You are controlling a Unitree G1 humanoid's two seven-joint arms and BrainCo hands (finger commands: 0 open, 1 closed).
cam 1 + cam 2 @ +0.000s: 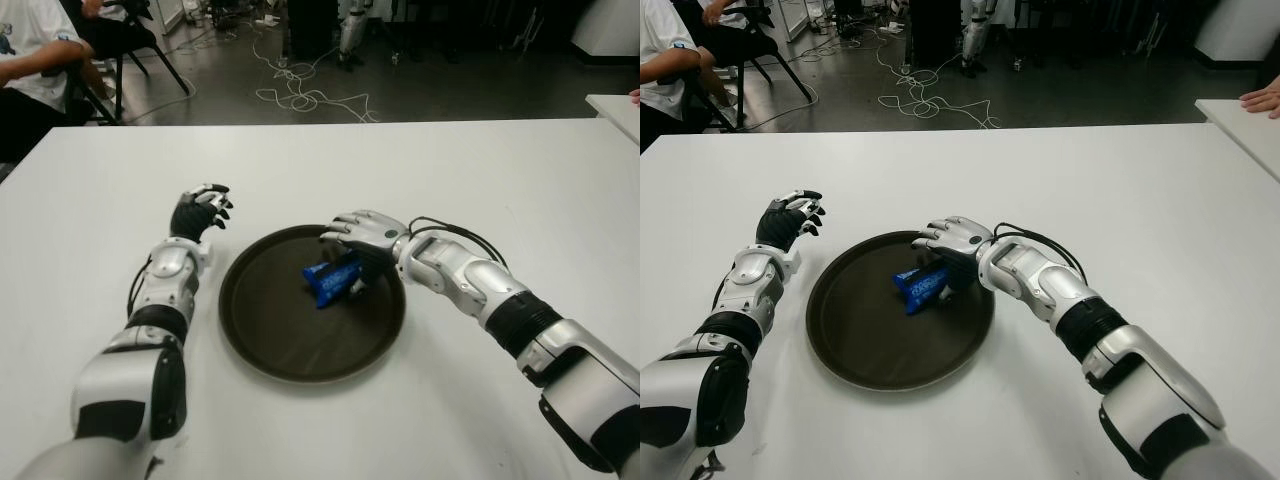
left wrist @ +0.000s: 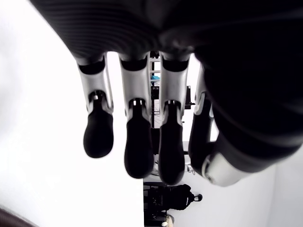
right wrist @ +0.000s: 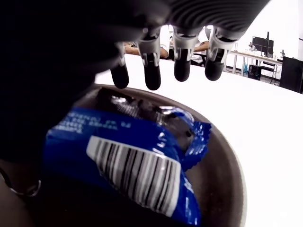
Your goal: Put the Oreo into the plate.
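Oreo point(image 1: 332, 278), a blue packet, lies inside the plate point(image 1: 270, 340) near its far-right part, directly beneath the palm of the right hand point(image 1: 355, 245); its long axis runs roughly from the plate's centre toward that hand's wrist. The right hand's fingers point(image 3: 152, 75) extend past the packet, uncurled and not closed on it, though contact under the palm cannot be told. The left hand point(image 1: 200, 212), relaxed and empty, shows left of the plate, much the farther of the two
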